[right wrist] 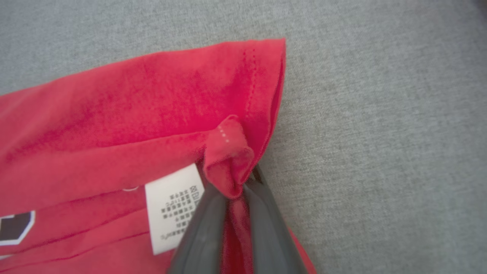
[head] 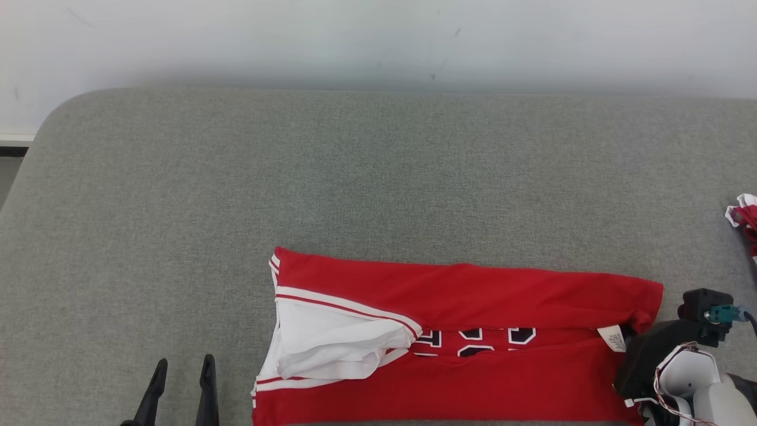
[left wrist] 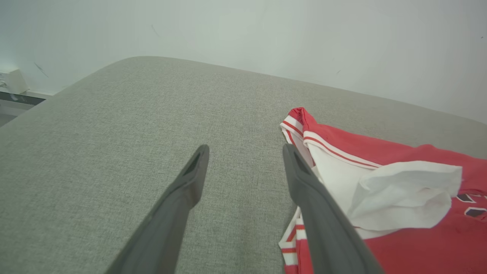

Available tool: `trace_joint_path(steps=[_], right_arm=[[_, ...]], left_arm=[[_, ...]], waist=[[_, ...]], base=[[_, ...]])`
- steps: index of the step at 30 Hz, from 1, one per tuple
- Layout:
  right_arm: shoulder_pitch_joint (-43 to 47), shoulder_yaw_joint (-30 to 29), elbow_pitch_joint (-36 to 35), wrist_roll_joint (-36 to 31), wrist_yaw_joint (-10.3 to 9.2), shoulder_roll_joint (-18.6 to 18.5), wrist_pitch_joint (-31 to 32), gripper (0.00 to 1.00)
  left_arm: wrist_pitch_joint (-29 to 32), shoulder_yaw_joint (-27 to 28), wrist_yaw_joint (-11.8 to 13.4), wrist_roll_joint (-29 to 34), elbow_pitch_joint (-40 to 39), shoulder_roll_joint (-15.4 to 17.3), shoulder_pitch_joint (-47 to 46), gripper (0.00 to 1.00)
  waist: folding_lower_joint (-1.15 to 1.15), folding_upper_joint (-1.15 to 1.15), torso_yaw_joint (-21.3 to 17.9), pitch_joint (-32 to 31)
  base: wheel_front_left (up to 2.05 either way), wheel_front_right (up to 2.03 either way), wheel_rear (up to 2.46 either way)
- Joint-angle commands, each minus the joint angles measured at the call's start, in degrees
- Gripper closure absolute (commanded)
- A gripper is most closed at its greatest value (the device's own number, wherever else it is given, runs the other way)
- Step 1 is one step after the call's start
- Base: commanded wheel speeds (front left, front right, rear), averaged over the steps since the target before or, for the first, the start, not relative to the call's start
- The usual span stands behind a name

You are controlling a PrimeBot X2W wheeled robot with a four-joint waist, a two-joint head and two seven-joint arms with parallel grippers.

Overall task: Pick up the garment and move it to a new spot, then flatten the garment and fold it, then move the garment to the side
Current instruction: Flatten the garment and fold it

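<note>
While the right gripper (right wrist: 233, 192) pinched a hem corner of the red jersey (head: 473, 290) lying on the grey cushion (head: 378, 177), the left gripper (left wrist: 245, 149) stood spread, the jersey's striped end just right of it.

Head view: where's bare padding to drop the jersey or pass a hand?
Free: the far strip of grey pad between wall and jersey; also the left side beyond left pincer. Crowded: near right, where right pincer pinches its corner, plus red-white cloth at right edge.
</note>
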Motion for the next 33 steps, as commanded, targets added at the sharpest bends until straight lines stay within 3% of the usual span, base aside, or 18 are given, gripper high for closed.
trace_joint_path(steps=[1,14,29,33], right_arm=[[3.2,1.1,2.8,0.3,0.2,1.7,1.4,1.0],[1.2,-4.2,-3.4,-1.0,0.04,-1.0,-3.5,1.0],[6.4,-13.3,-18.3,-3.6,0.05,-3.6,0.9,1.0],[8.4,-14.3,-21.8,-3.7,0.04,-2.8,2.4,1.0]], left_arm=[[-0.2,0.2,0.1,-0.3,0.1,0.3,-0.3,0.0],[-0.2,0.5,0.1,-0.8,0.0,0.2,0.8,0.0],[-0.2,0.4,0.1,-1.3,-0.3,-0.6,1.8,0.0],[-0.2,0.4,0.1,-1.3,-0.2,-0.8,2.0,0.0]], waist=[[0.0,0.0,-0.1,-0.2],[0.0,0.0,-1.5,-1.4],[0.0,0.0,-3.2,-3.3],[0.0,0.0,-3.2,-3.9]], base=[[0.0,0.0,0.0],[0.0,0.0,0.0],[0.0,0.0,0.0],[0.0,0.0,0.0]])
